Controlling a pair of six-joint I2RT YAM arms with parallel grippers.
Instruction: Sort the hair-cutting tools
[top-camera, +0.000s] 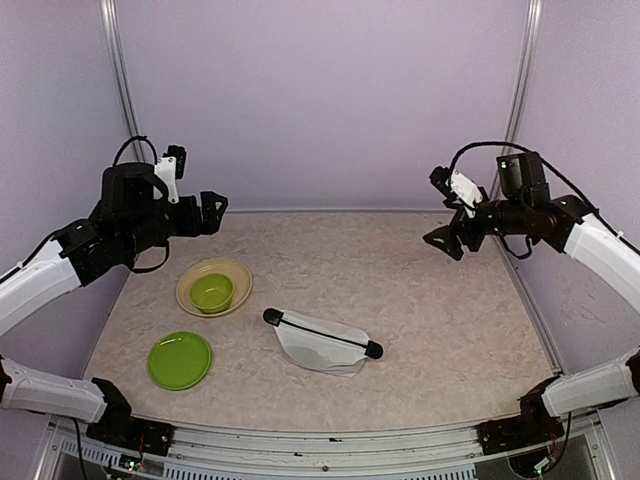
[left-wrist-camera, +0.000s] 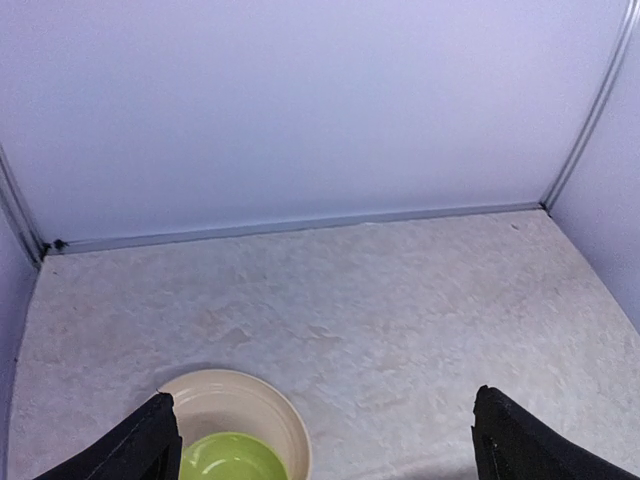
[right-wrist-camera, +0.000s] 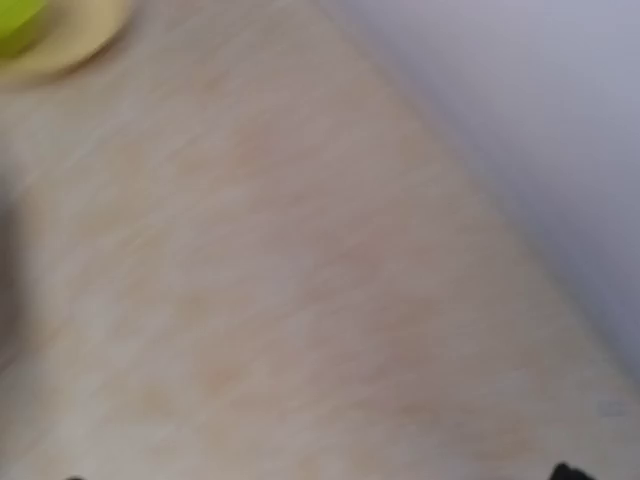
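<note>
my left gripper (top-camera: 217, 211) and right gripper (top-camera: 441, 243) hang spread and empty above the table (top-camera: 450, 320), no hair-cutting tools showing, probably zipped inside the soft, floppy white pouch (top-camera: 322, 342), best pinched by a black end (top-camera: 374, 351).

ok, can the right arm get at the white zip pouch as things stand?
Probably yes. The white zip pouch lies in the open mid-table, with only bare table between it and the right gripper, which hangs above the surface, jaws apart. The green plate and bowl sit to the pouch's left.
</note>
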